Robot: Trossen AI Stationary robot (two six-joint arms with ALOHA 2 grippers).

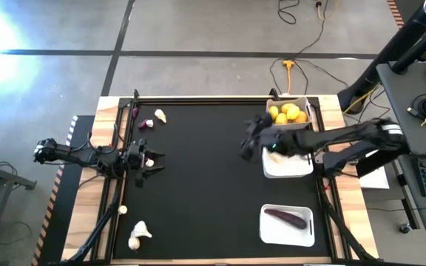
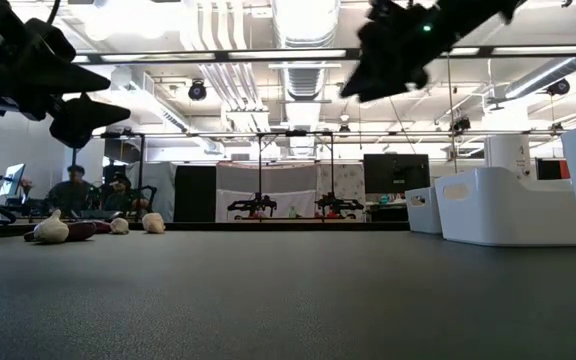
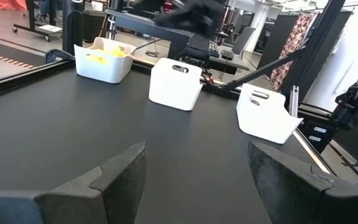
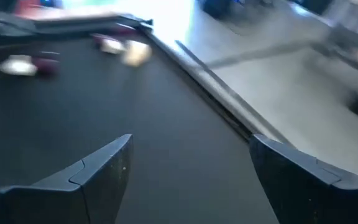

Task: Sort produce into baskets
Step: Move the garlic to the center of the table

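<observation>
Three white baskets stand along the table's right side. The far one (image 1: 307, 112) holds several yellow lemons (image 1: 287, 113), and the near one (image 1: 308, 227) holds a dark purple eggplant (image 1: 285, 218). The middle basket (image 1: 291, 166) lies partly under my right arm. Loose produce lies on the left of the mat: a garlic bulb (image 1: 160, 116) beside a purple bit (image 1: 146, 124), and more garlic bulbs (image 1: 139, 232) near the front. My right gripper (image 1: 247, 145) hovers open, high above the mat, left of the middle basket. My left gripper (image 1: 154, 162) waits open at the left edge.
The black mat's middle (image 1: 205, 177) is bare between the loose produce and the baskets. Black metal rails (image 1: 198, 99) frame the mat. A small garlic bulb (image 1: 123, 210) lies by the left rail. People sit in the room beyond the table (image 2: 73, 190).
</observation>
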